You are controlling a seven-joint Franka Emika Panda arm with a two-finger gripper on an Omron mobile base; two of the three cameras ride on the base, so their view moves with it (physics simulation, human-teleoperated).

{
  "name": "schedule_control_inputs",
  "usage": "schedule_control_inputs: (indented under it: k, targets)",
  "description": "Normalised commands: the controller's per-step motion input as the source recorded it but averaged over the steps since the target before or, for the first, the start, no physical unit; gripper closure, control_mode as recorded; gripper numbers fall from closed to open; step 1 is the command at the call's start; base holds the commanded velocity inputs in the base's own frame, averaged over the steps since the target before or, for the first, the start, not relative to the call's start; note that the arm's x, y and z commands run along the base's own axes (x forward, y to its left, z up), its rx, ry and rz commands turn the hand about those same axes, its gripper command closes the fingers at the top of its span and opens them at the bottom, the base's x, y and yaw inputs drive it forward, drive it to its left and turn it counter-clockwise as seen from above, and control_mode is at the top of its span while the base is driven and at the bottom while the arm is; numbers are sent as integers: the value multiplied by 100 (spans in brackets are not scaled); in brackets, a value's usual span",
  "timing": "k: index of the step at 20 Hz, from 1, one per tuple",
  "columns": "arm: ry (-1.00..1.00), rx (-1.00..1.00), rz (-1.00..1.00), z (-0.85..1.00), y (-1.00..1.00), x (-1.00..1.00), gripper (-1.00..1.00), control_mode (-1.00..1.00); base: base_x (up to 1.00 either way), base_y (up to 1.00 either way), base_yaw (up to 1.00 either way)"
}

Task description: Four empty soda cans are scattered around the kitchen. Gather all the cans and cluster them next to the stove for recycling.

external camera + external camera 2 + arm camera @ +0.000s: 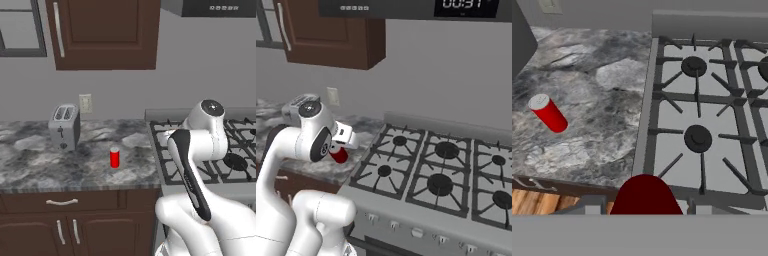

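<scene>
Kitchen counter and stove, seen from the base and from the hand. One soda can (pixel 114 157) stands upright on the marbled counter (pixel 45 167), between the toaster (pixel 64 126) and the stove (pixel 167 145), nearer the stove's left edge but apart from it; this spot appears to serve as the gathering place the task calls for. In the hand view a second can (pixel 644 194) shows as a dark red dome at the bottom edge, just where the gripper (pixel 645 204) sits. The jaws are judged to be wide apart, one finger on each side of this can, carrying it; it hangs above the front edge where counter and stove meet. The hand looks down over that seam, which suits a set-down on the counter beside the standing can, close to the stove but off the burner grates.

Hidden or unclear:
- The fingers show on either side of the carried can, but the grip is inferred from the can's position, not from visible contact.
- Only the top of the carried can is in frame; whether it is upright or tilted cannot be told.
- In the right base view a red patch lies below the white hand, partly behind the arm's joint; it cannot be told whether it is the carried can or the standing one.
- In the left base view the arm covers the middle of the stove.
- The toaster is cut off at the left edge of the hand view
</scene>
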Motion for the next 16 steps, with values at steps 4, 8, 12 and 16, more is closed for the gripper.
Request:
schedule_control_inputs:
  k: [4, 8, 12, 16]
  targets:
    - [0, 0, 0, 0, 0, 0, 100, 100, 100, 5, -20]
    - [0, 0, 0, 0, 0, 0, 100, 100, 51, 8, -14]
    - [0, 0, 0, 0, 0, 0, 100, 100, 0, 0, 0]
    - [0, 0, 0, 0, 0, 0, 100, 100, 0, 0, 0]
